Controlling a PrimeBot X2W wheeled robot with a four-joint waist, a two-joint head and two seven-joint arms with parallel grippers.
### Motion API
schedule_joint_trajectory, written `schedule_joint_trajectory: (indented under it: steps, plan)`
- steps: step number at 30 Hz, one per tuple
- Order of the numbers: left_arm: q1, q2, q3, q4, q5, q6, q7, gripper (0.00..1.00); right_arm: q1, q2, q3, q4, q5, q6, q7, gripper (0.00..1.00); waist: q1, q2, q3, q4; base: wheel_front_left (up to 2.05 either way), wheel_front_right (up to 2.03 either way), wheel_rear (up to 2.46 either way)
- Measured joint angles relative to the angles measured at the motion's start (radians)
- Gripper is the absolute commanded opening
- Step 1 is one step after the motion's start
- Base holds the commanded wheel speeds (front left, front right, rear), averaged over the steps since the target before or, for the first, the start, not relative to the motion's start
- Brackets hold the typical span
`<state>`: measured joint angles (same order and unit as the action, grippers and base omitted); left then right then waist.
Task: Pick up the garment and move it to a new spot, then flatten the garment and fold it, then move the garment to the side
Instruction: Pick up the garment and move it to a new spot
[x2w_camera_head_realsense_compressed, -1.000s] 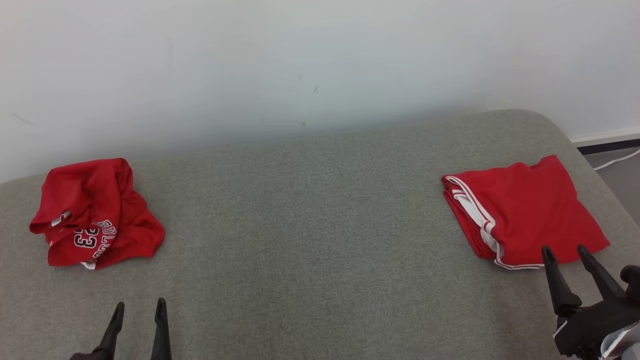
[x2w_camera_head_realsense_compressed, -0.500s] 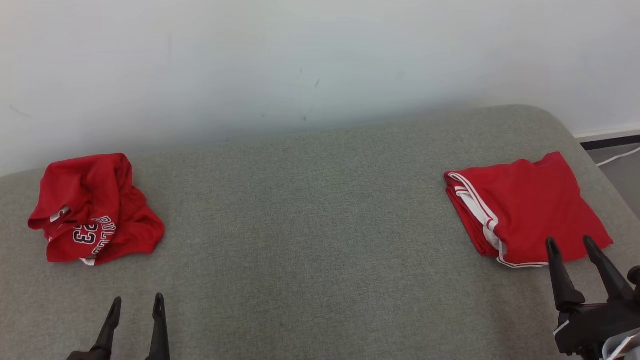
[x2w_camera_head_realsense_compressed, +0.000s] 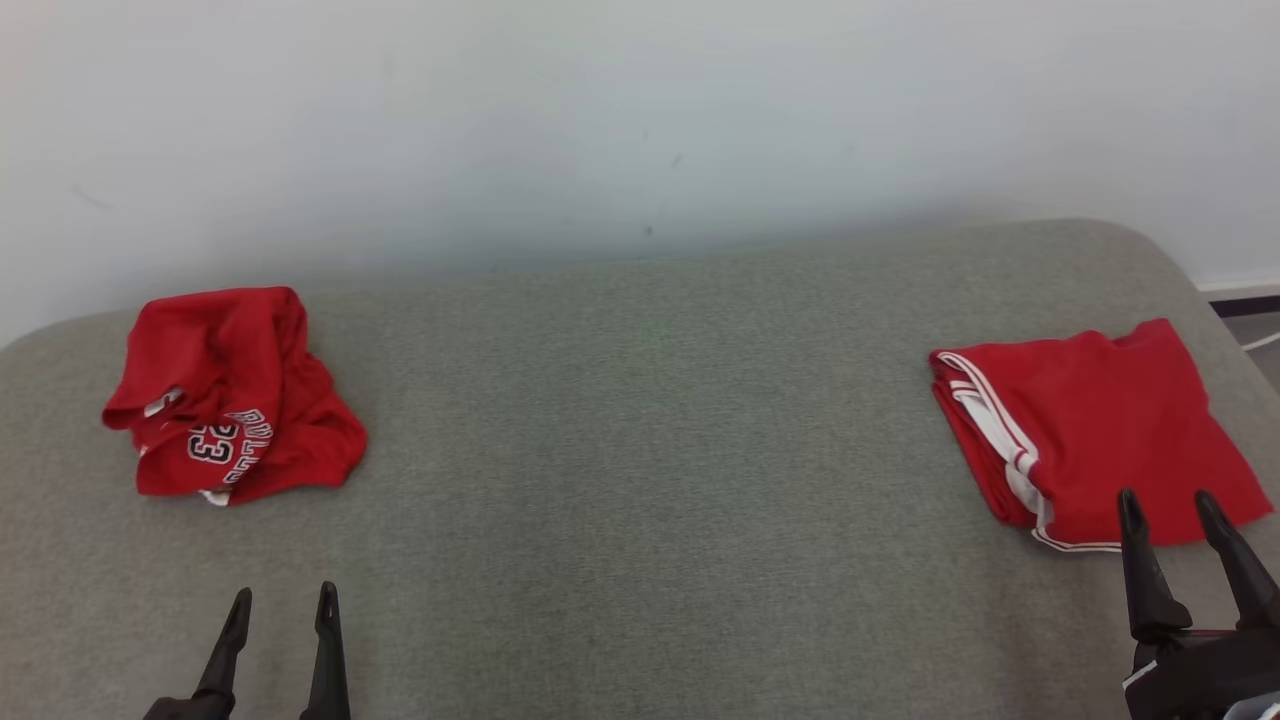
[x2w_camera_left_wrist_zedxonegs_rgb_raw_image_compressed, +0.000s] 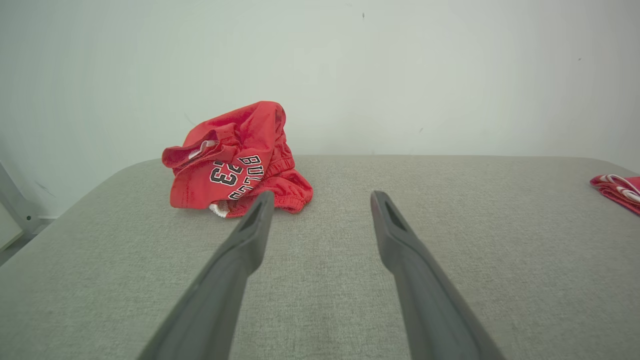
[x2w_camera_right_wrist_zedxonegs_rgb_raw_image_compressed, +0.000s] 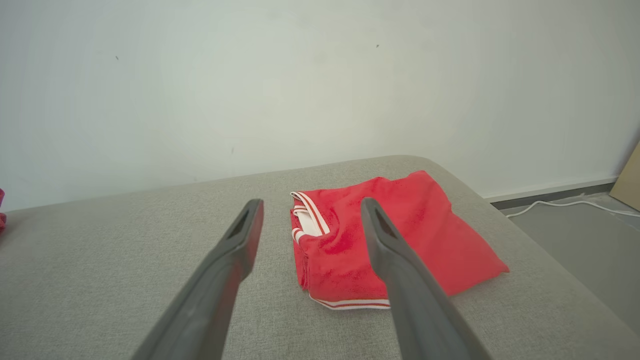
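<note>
- The crumpled red garment — white "23" lettering showing — lies in a heap at the far left of the grey bench, near the pale wall.
- The left hand hovers nearer the robot and a little right of that heap. It is apart from the heap, with its fingers spread wide and holding nothing.
- The folded red garment, white-striped along one edge, lies flat at the bench's right end, well apart from the heap.
- The right hand is also spread wide and empty. In the head view its fingertips overlap the folded garment's near edge — whether they touch it I cannot tell.
- A white cable runs over the floor beyond the bench's right end.
- Since a second ago the head camera has turned, so both garments sit further right in its view without having shifted on the bench. Both hands are as wide as before.
</note>
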<state>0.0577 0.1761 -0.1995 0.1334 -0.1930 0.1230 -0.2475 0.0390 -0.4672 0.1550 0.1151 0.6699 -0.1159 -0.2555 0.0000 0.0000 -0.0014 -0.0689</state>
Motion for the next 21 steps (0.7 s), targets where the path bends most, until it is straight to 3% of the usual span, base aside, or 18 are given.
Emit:
schedule_joint_trajectory:
  steps: [9,21]
  plan:
    - [0.0,0.009,0.001,-0.015,0.015,0.0,0.018,1.0,0.016,0.021,-0.012,-0.019,-0.03,0.004,0.0,1.0,0.0,0.0,-0.003,0.091,0.0,0.0,0.0]
    - [0.002,0.018,0.007,-0.033,0.045,0.0,0.046,1.0,-0.006,0.066,0.011,0.006,-0.057,0.047,0.0,1.0,0.0,0.0,-0.02,0.255,0.0,0.0,0.0]
